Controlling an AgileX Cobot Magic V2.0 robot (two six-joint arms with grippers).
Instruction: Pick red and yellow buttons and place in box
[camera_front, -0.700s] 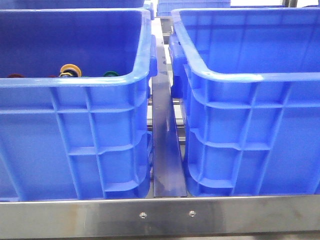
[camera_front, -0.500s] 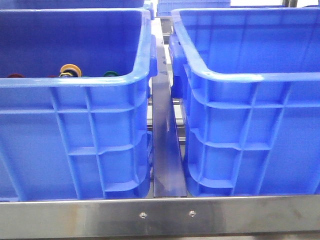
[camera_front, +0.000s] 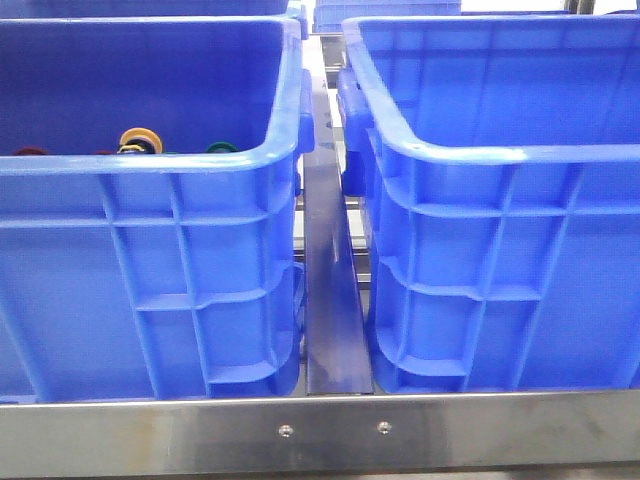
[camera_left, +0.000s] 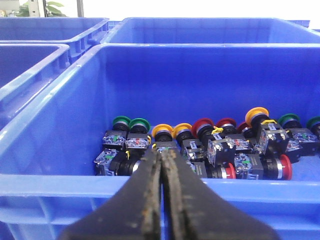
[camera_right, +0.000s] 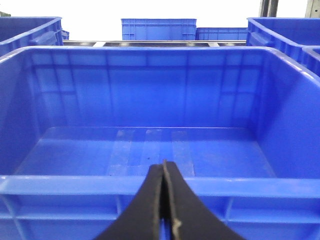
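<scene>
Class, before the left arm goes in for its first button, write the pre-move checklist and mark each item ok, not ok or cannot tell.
1. Red and yellow buttons present in the left crate: ok.
2. Left gripper open for a pick: not ok, fingers closed together.
3. Left gripper carrying nothing: ok.
4. Box ready to receive: ok, nothing inside.
5. Right gripper free: ok, shut on nothing.
6. Green-capped buttons apart from targets: not ok, lying among them.

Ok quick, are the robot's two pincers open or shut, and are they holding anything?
Left pincer: shut, holding nothing, in front of the crate of buttons.
Right pincer: shut, holding nothing.
</scene>
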